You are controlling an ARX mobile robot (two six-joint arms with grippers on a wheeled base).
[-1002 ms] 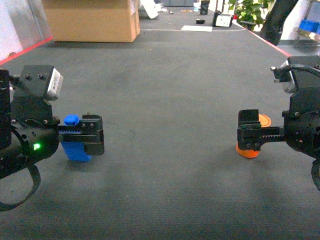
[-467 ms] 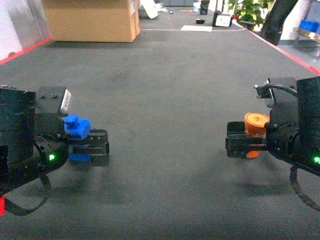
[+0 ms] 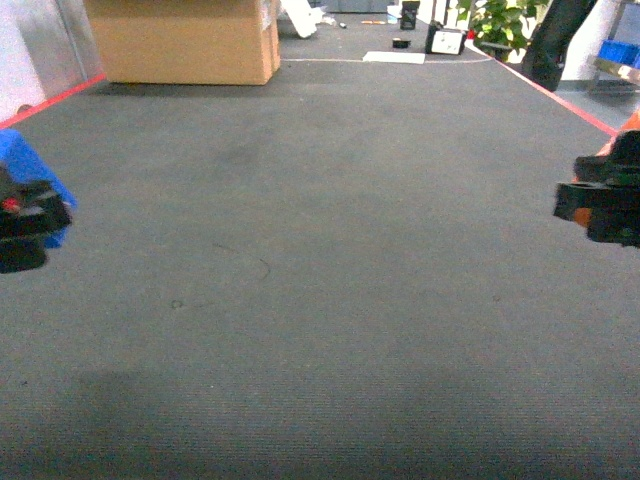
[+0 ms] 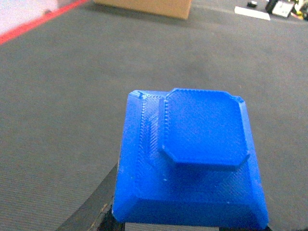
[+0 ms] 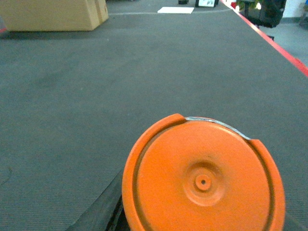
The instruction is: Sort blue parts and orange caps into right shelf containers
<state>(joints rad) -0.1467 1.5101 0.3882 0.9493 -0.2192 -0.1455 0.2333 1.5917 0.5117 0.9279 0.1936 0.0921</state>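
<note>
A blue part (image 4: 192,159), a square block with an octagonal raised top, fills the left wrist view, and my left gripper (image 3: 35,215) is shut on it. In the head view this gripper sits at the far left edge with the blue part (image 3: 25,165) showing above it. A round orange cap (image 5: 202,180) fills the lower right wrist view, held in my right gripper (image 3: 585,205), which is at the far right edge of the head view. A sliver of the orange cap (image 3: 632,122) shows above it. The right shelf containers (image 3: 618,50) show only as small blue shapes at the far top right.
Dark grey carpet (image 3: 320,260) stretches ahead, bordered by red lines (image 3: 560,95) on both sides. A large cardboard box (image 3: 185,40) stands at the far left back. A green plant (image 3: 500,20) and small dark items stand at the back right.
Both grippers have drawn outward and upward to the edges of the head view, carrying the blue part and the orange cap with them.
</note>
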